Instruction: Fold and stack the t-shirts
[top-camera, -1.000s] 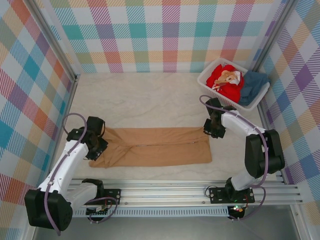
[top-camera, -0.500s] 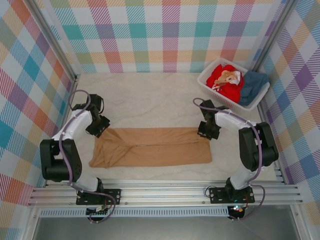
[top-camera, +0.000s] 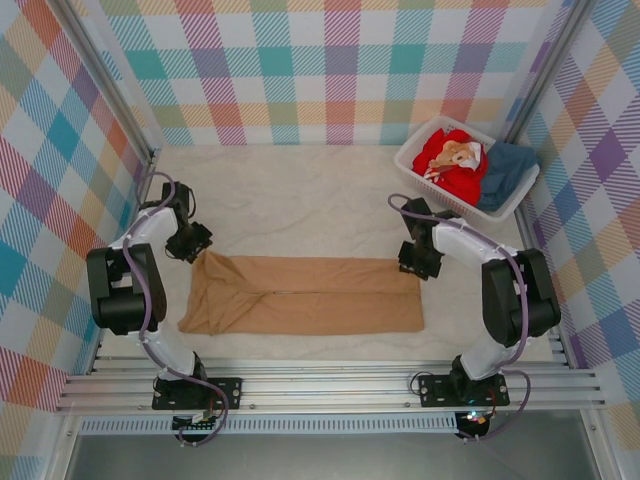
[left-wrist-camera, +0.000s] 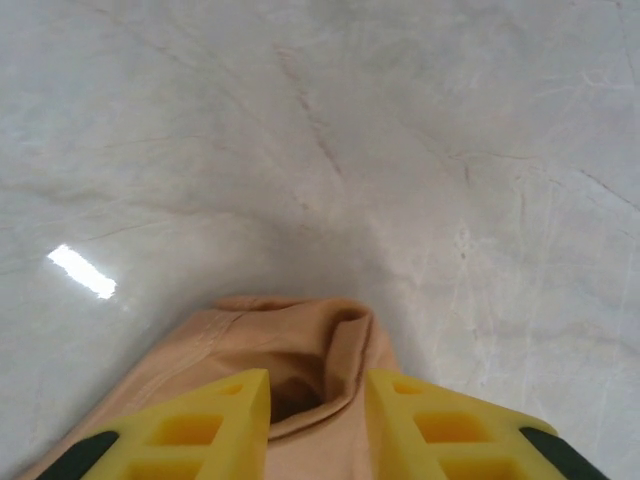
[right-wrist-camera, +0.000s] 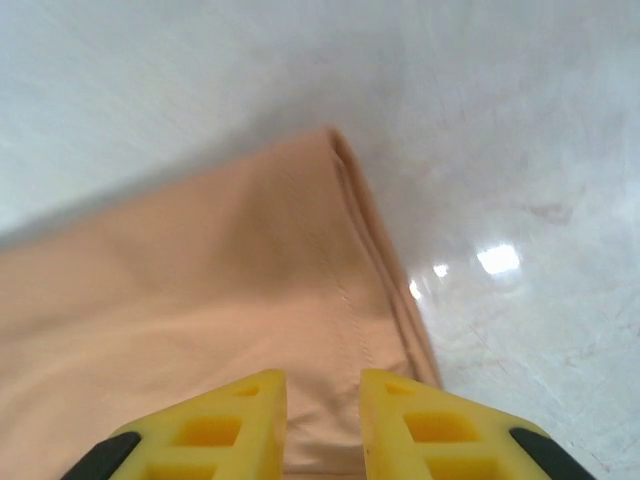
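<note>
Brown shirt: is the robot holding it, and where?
The left gripper seems to pinch the tan shirt at its bunched far-left corner. The right gripper sits over the far-right corner; whether it grips cannot be told.

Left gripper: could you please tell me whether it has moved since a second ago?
Yes. The left gripper has moved away from the front rail, from the near-left to the far-left corner of the tan t-shirt.

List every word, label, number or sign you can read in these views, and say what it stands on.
No text can be read in these views.
The pale print on the red shirt in the basket is too small to tell if it holds any words.
The tan shirt shows a plain side, with no label or print.
</note>
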